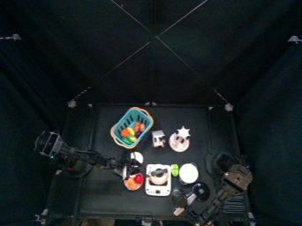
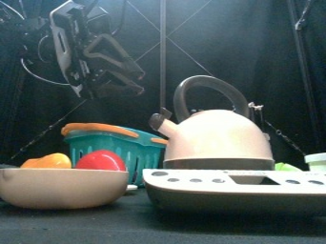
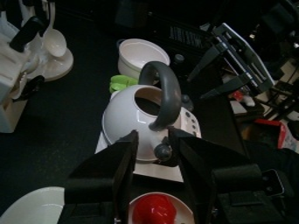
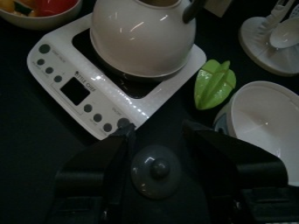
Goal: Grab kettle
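Table (image 1: 101, 159): small and black, crowded with kitchen things between the two arms.
Left arm (image 1: 73, 159): reaches in from the table's left edge toward the front middle.
Right arm (image 1: 227, 181): sits low at the front right corner.
Basket (image 1: 132, 125): teal, at the back left, filled with coloured toy food.
Cooktop (image 2: 235, 188): a flat white base with buttons along its edge, at the front middle; the kettle stands on it.
Kettle (image 3: 140, 118): white and rounded, with a dark arched handle standing upright over the open top, near the table's front middle.
Left gripper (image 3: 158, 157): jaws spread, hanging to the left of the kettle and higher than it, with the handle in line with the gap between them; not touching it as far as the front view shows.
Right gripper (image 4: 158, 144): jaws spread, low over the table beside the cooktop, apart from the kettle.
Front bowl (image 2: 64, 186): white, just left of the cooktop, holding a red and an orange piece.
White bowl (image 4: 263, 109): empty, right of the cooktop.
Green star piece (image 4: 212, 83): lies between the cooktop and the white bowl.
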